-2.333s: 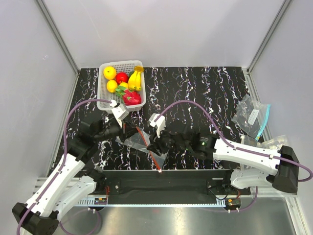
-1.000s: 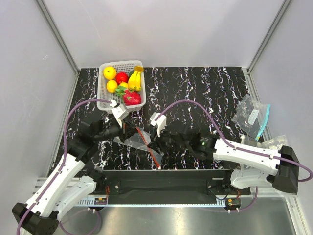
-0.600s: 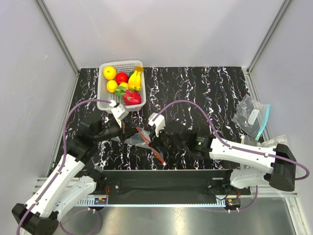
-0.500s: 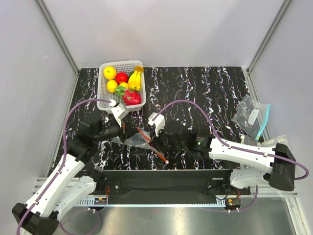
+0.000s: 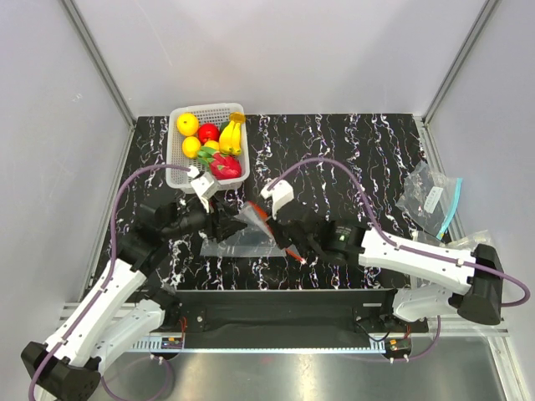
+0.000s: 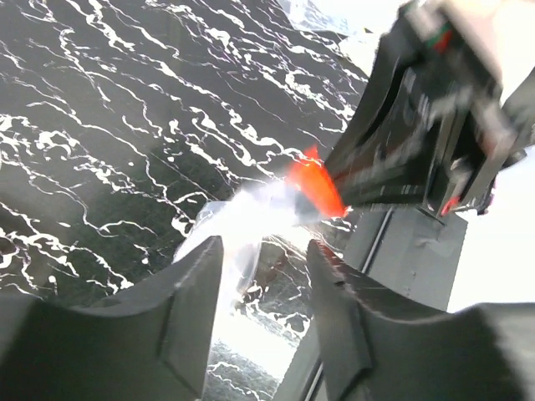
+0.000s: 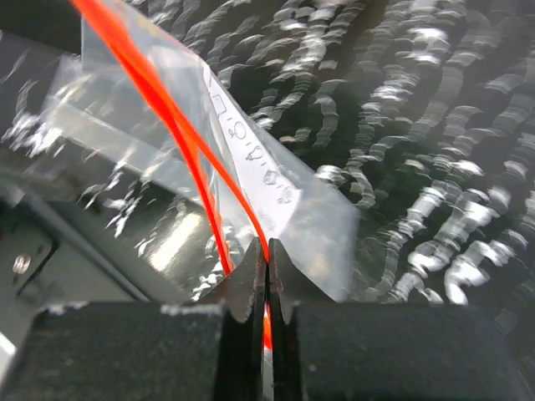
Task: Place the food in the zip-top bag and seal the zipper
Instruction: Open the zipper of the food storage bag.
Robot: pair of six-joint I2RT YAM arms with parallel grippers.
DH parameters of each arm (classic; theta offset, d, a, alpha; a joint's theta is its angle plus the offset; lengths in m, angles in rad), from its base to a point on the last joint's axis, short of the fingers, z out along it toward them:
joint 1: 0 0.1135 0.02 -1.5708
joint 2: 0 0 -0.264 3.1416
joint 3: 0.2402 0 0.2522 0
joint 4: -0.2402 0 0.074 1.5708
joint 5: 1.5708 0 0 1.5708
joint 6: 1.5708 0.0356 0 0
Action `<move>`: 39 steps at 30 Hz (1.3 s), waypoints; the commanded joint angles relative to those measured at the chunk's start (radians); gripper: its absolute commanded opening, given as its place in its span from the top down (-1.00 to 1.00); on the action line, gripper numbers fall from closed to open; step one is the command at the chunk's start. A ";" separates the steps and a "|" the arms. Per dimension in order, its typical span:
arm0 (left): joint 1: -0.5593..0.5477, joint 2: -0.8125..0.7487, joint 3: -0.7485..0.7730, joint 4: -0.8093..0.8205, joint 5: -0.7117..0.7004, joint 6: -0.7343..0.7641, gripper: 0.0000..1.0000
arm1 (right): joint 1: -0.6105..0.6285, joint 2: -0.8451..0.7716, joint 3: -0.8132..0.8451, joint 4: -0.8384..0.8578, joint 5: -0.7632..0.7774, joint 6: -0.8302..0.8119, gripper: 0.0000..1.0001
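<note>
Right gripper (image 7: 267, 251) clamped on the zipper (image 7: 125, 58)
The zip-top bag (image 7: 288, 188) spreads ahead of its closed fingers; the left gripper (image 6: 263, 255), jaws parted, faces the bag's other end, the food (image 5: 219, 149) beyond it

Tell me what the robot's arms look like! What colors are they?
Both arms have white shells with black joints: the left arm and the right arm. A thin purple cable runs along each. The left gripper and right gripper have chunky black fingers, with a small white box behind them. A tiny green light glows on the right arm.
</note>
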State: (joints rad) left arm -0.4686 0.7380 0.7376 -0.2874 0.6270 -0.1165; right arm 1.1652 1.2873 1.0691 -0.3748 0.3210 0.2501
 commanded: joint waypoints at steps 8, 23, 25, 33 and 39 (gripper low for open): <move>-0.002 0.100 0.080 0.187 -0.162 -0.336 -0.97 | -0.133 -0.025 0.285 -0.398 0.320 0.233 1.00; -0.175 0.231 -0.033 0.424 -0.326 -0.469 -0.65 | -0.206 0.170 0.408 -0.409 0.216 0.414 1.00; -0.191 0.251 -0.046 0.455 -0.335 -0.456 -0.59 | -0.206 0.167 0.388 -0.368 0.198 0.422 1.00; -0.243 0.284 -0.076 0.513 -0.398 -0.416 -0.40 | -0.206 0.193 0.396 -0.337 0.152 0.428 1.00; -0.265 0.308 -0.072 0.531 -0.412 -0.407 -0.33 | -0.205 0.196 0.390 -0.316 0.127 0.433 1.00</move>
State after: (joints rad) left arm -0.7216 1.0382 0.6601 0.1570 0.2531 -0.5491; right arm 0.9611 1.4788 1.4418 -0.7376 0.4614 0.6609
